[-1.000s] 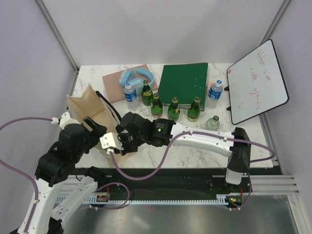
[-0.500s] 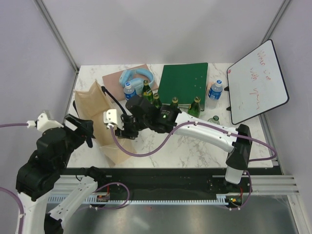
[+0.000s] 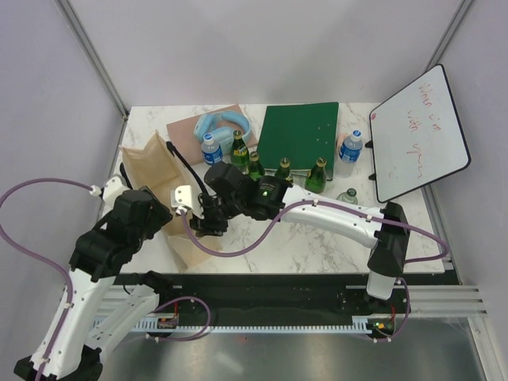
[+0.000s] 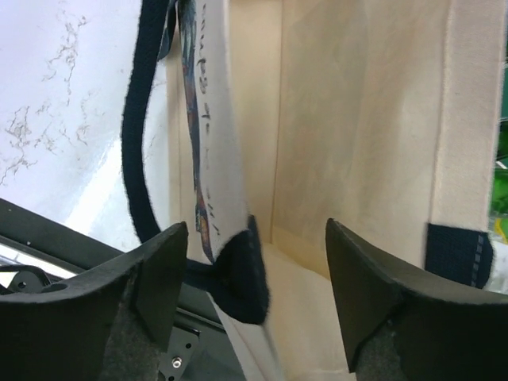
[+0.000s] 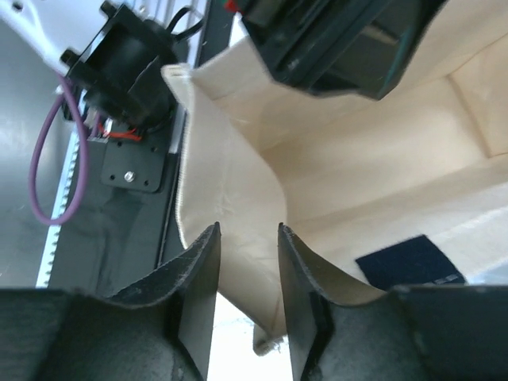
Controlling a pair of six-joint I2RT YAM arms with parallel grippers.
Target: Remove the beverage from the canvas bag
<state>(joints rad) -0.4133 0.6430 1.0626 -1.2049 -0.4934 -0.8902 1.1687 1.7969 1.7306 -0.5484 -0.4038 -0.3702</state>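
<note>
- A white marble table (image 3: 309,250) stands between pale booth walls.
- The canvas bag (image 3: 147,175) lies on its left part, with its long axis running from the near edge toward the far-left corner and its mouth facing the arms.
- The left gripper (image 4: 255,238) is spread wide at the mouth. It straddles one wall and a navy handle (image 4: 139,143) and clamps nothing.
- The right gripper (image 5: 248,230) has its fingers narrowly apart, with rim cloth in the gap but not pinched.

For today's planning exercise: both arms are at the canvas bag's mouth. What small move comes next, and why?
Probably close the left gripper on the canvas bag: its jaws stand wide astride the bag's wall and navy handle. Pinning the mouth open would let the right gripper, jaws narrowly apart at the rim, reach inside.
</note>
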